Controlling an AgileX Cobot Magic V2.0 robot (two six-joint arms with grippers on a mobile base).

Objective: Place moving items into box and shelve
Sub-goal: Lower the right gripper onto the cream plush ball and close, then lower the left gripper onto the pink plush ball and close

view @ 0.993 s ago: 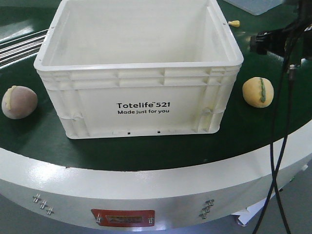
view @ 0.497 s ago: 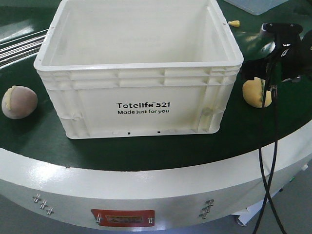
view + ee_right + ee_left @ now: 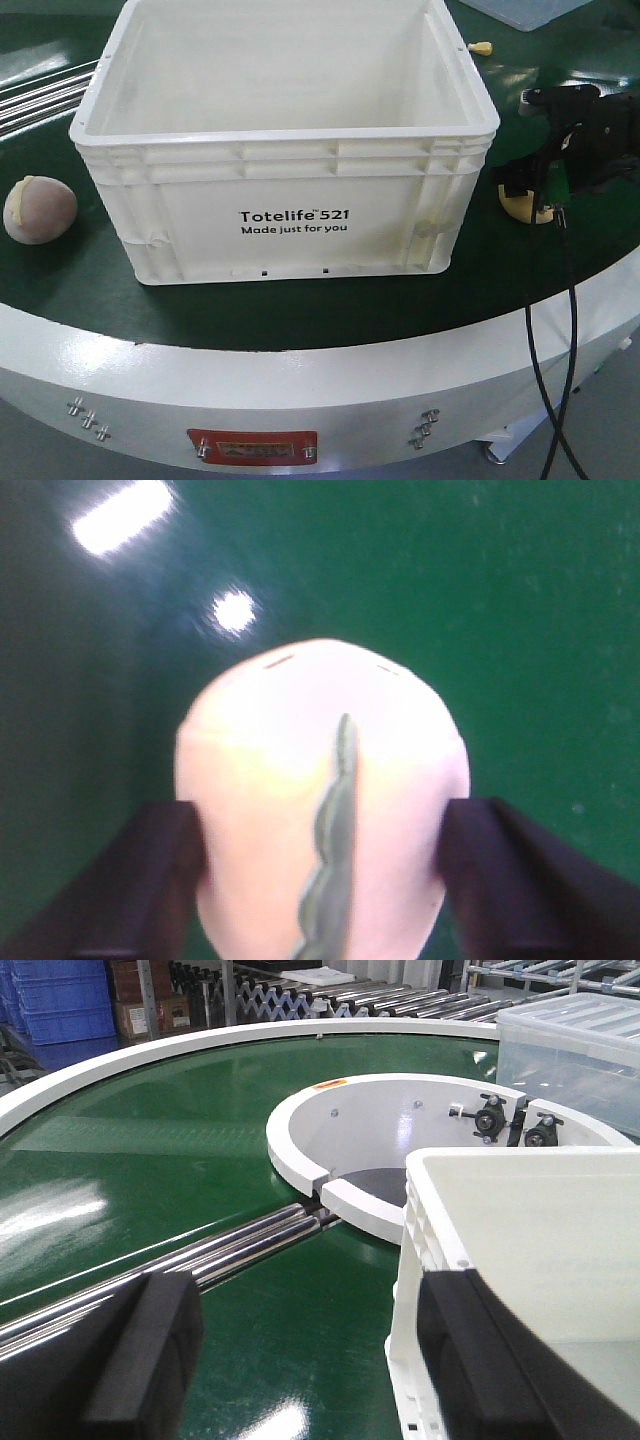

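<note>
- Most of yellow bun [image 3: 517, 208] hidden under right gripper [image 3: 535, 195], on belt [image 3: 300, 310] right of box [image 3: 200, 200].
- Its fingers [image 3: 150, 880] flank the bun's sides; squeeze unclear.
- Wide-spread, empty left gripper [image 3: 315, 1360] sits by box corner.
- Left of box: pink bun [image 3: 40, 210].

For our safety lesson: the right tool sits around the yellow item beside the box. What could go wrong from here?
The yellow item looks soft and rounded inside the right tool; it might squeeze out on lifting.
The box rim stands high beside it; a low carry could knock the item loose.
A black cable hangs loose below the tool and might snag.
</note>
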